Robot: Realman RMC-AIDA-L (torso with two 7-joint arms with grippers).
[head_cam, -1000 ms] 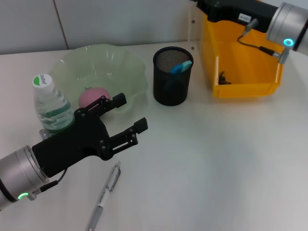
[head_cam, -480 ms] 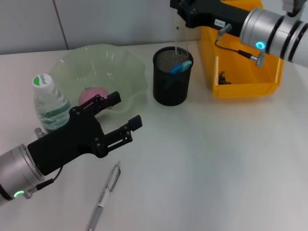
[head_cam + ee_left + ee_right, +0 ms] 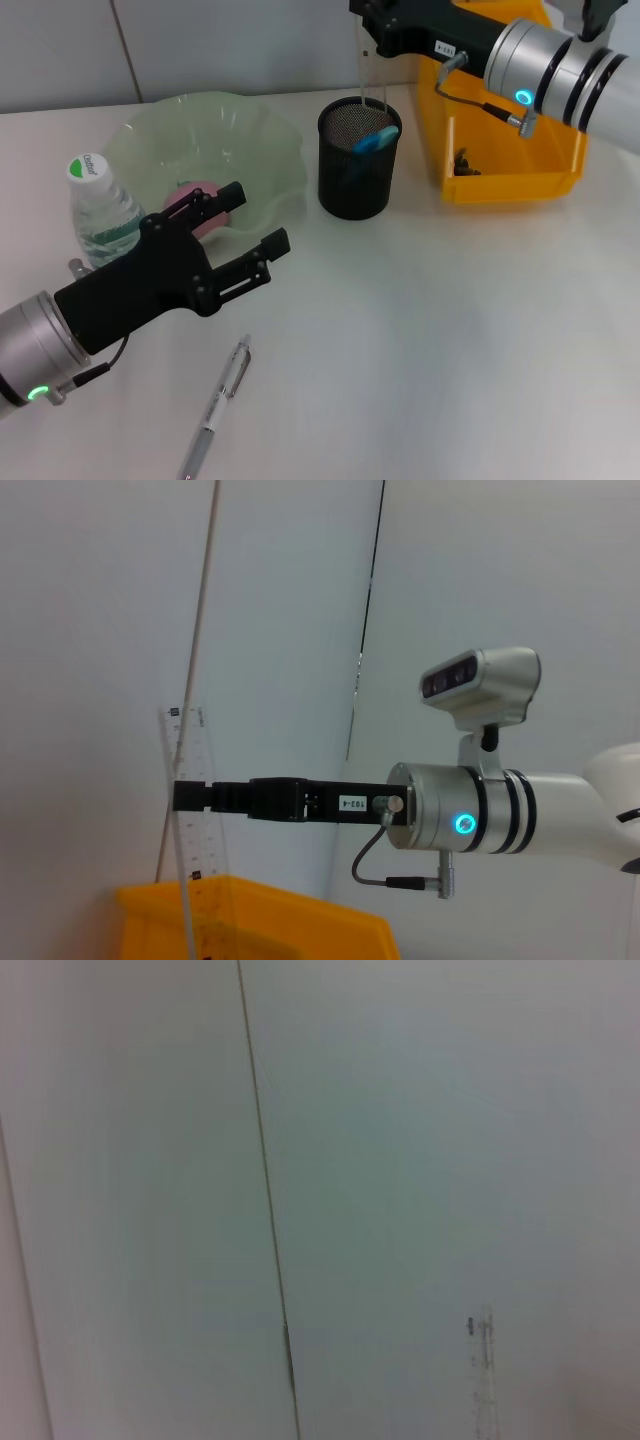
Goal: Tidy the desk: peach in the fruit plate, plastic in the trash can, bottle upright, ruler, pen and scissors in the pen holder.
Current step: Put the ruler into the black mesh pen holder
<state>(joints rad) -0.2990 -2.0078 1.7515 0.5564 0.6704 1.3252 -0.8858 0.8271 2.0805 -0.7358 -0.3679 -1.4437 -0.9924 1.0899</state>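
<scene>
Ruler (image 3: 371, 62) hung upright over the holder (image 3: 358, 158), clamped in the right gripper (image 3: 368, 22) near the desk's far edge; left wrist view showed the fingers pinching it nearer its top end. My read: the step was dropping it in. Best to keep it vertical, centre its lower end over the mesh mouth, clear of the blue item (image 3: 374, 139) inside, lower until the end is below the rim, and only then let go.

Left gripper (image 3: 246, 231) hovered near the desk's left edge, fingers spread, holding nothing, high above the table by the plate's front edge.

Containers:
- plate (image 3: 262, 142): peach (image 3: 188, 196) in it
- bin (image 3: 505, 140): small dark scrap on the floor, can't tell what
- bottle (image 3: 101, 213): upright beside the plate
</scene>
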